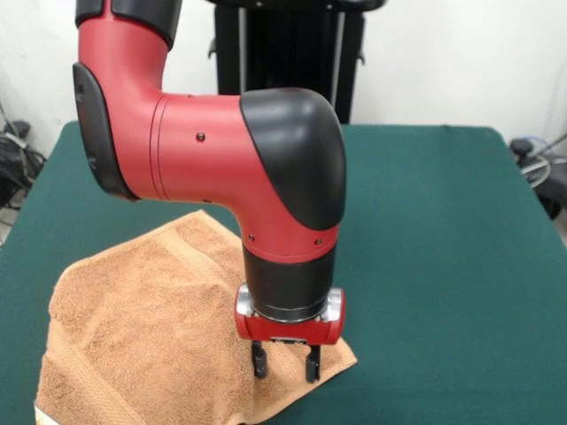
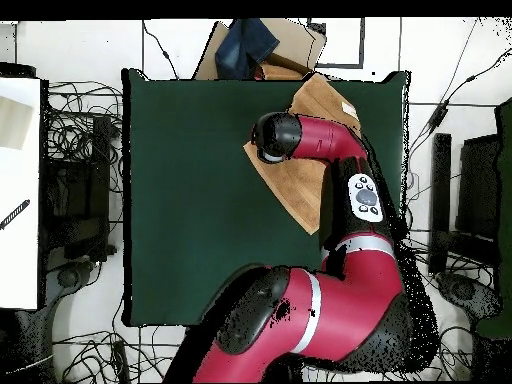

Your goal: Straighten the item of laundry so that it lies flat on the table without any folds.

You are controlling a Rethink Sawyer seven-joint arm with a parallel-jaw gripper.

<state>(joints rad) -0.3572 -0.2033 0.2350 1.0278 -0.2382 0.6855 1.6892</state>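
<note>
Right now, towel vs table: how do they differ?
The towel is orange-tan and looped in texture; the table is dark green and smooth like felt. The towel is small and sits askew near one table edge; the table is far larger and lies square. The gripper stands over the towel's corner, not over bare table. Both are roughly rectangular.

Orange-tan towel (image 1: 142,328) on green table (image 1: 443,248), seemingly folded, partly arm-hidden.

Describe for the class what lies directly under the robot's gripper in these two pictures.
Under the gripper lies the orange-tan towel, near one corner, spread on the green table. The fingers stand apart, at the cloth. Overhead, the arm covers that spot.
</note>
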